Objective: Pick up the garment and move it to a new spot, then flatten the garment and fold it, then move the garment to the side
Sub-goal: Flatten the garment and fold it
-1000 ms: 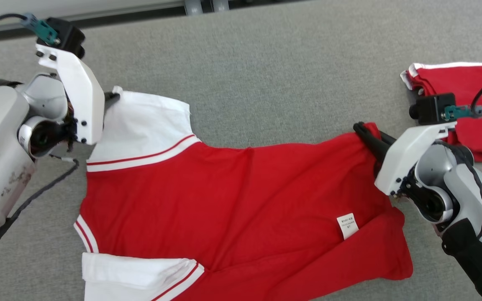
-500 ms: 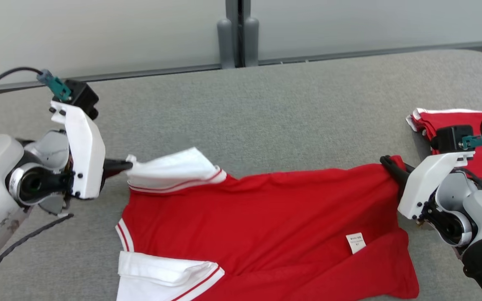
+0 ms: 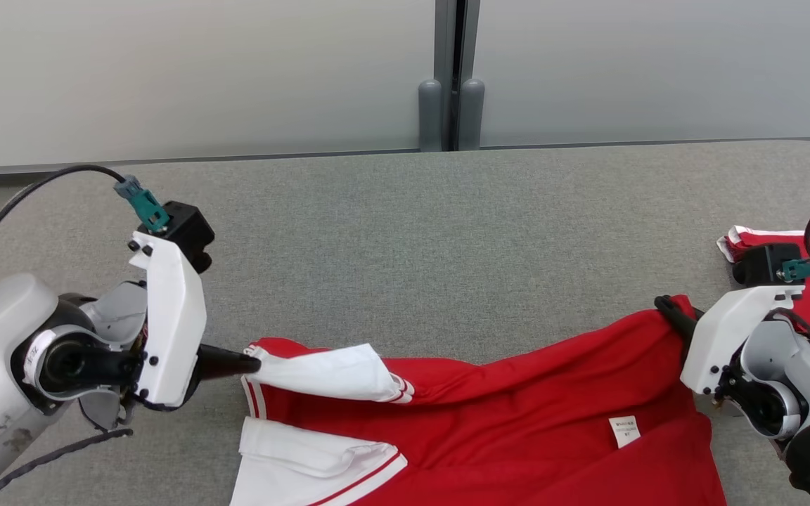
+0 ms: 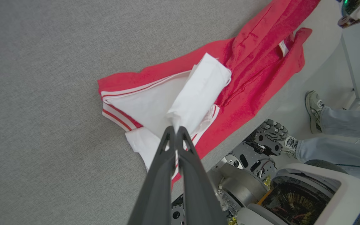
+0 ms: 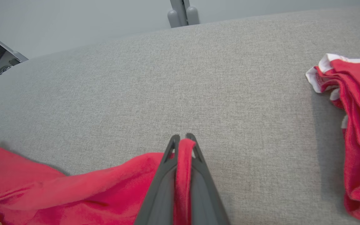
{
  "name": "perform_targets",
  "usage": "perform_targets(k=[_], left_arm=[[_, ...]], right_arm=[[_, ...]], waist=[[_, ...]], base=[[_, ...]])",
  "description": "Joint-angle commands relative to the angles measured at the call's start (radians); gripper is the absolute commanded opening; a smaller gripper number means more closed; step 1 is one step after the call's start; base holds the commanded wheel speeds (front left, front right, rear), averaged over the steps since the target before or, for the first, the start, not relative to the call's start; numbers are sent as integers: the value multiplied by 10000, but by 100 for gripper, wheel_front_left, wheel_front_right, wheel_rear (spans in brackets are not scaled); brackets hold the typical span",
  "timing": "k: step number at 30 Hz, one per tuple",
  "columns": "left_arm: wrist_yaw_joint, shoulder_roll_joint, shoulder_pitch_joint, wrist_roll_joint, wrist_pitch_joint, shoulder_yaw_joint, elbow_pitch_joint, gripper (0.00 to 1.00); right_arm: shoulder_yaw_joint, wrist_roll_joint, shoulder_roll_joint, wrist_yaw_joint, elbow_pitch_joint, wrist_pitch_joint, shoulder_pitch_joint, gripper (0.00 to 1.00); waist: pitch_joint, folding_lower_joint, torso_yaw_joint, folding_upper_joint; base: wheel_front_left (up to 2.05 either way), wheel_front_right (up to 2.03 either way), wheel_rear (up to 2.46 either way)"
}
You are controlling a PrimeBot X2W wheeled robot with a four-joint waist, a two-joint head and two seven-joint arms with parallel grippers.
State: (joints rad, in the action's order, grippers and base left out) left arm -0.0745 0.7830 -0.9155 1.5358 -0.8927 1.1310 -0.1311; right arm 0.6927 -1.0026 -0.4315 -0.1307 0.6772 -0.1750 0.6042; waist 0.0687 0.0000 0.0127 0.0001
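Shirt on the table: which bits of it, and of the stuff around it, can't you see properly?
Head view: the bottom of the shirt is cut off by the lower edge.
Head view: the print on the label is too small to read.
Right wrist view: the second red garment is cut off by the right edge.
Left wrist view: the person is cut off by the right edge above the legs.

The garment (image 3: 517, 422), a red shirt with white, red-striped sleeves, is spread crumpled along the near edge of a grey surface (image 3: 405, 246). One white sleeve (image 3: 328, 371) and a red hem corner (image 3: 647, 334) are lifted off it, and a white label (image 3: 624, 431) is turned up.
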Motion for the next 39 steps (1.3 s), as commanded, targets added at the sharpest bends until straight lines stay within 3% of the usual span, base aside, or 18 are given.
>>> perform_targets(k=[1, 7, 15, 17, 28, 39], left_arm=[[175, 108, 197, 133, -138, 41, 369, 0], [583, 406, 456, 391, -484, 176, 1333, 0], [852, 570, 708, 453, -712, 393, 1769, 0], [925, 621, 752, 471, -754, 430, 1841, 0], [1021, 730, 913, 560, -902, 501, 1942, 0], [1206, 728, 1036, 708, -1084, 576, 1918, 0]], right_arm=[[62, -67, -160, -2, 107, 112, -13, 0], [304, -183, -398, -2, 224, 243, 219, 0], [1265, -577, -1270, -3, -909, -115, 226, 0], [1577, -961, -1744, -2, -1449, -384, 286, 0], [2627, -2559, -3003, -2, -3059, -2126, 49, 0], [3412, -2700, -3332, -2, -3085, -3030, 442, 0]], waist=[[-40, 0, 68, -1], [-36, 0, 146, -1], [6, 0, 172, -1], [7, 0, 149, -1], [57, 0, 89, -1], [184, 0, 56, -1]], base=[[0, 0, 0], [0, 0, 0], [0, 0, 0], [0, 0, 0], [0, 0, 0], [0, 0, 0]])
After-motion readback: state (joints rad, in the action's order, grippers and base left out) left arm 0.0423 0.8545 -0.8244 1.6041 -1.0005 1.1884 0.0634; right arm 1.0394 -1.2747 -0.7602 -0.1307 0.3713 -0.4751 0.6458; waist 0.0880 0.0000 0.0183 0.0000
